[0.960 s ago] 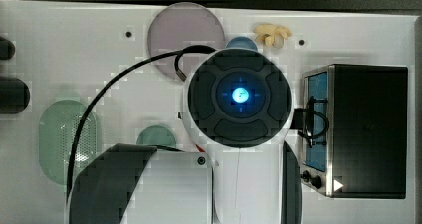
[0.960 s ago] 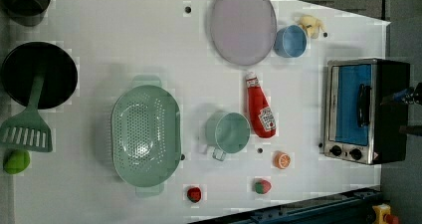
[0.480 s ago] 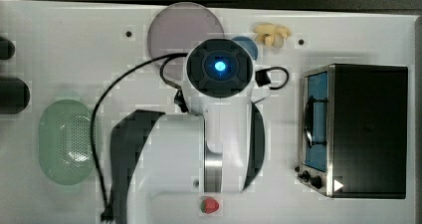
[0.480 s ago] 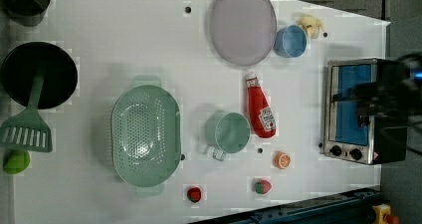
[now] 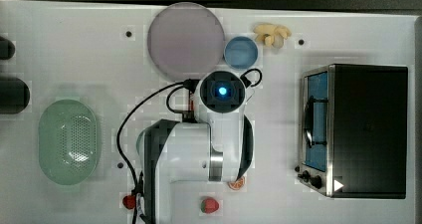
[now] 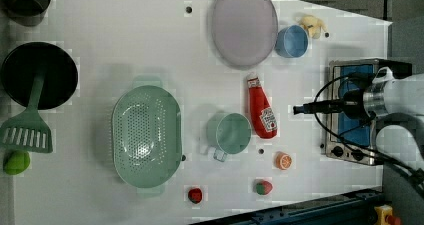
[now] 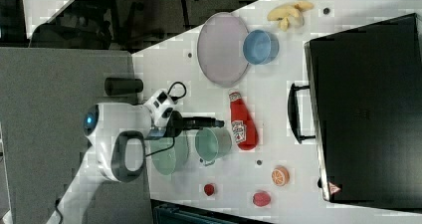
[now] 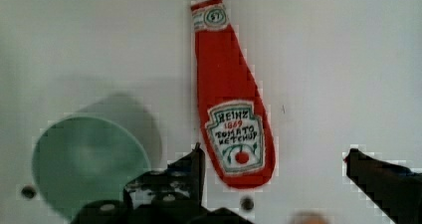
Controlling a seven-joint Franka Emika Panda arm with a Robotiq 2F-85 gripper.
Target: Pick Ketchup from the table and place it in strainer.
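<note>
The Ketchup (image 6: 261, 107) is a red bottle with a white cap, lying flat on the white table (image 6: 125, 35) between the lilac plate and the green cup. It also shows in the right view (image 7: 242, 122). My gripper (image 8: 273, 162) hangs above it, open, its black fingers (image 8: 191, 164) wide apart around the bottle's fat end (image 8: 234, 134) and touching nothing. In the left view the gripper (image 6: 300, 109) reaches in from the left view's right, short of the bottle. The mint-green strainer (image 6: 145, 135) stands empty at the top view's left (image 5: 69, 139).
A green cup (image 6: 229, 132) sits right beside the Ketchup, toward the strainer. A lilac plate (image 6: 244, 25), a blue bowl (image 6: 291, 41), a toaster oven (image 5: 358, 129), an orange slice (image 6: 283, 161), a strawberry (image 6: 264, 187) and a black pan (image 6: 40, 75) with a spatula ring the table.
The arm has swung in from the left view's right edge toward the Ketchup, and its wrist looks smaller in the top view. The gripper has stayed open.
</note>
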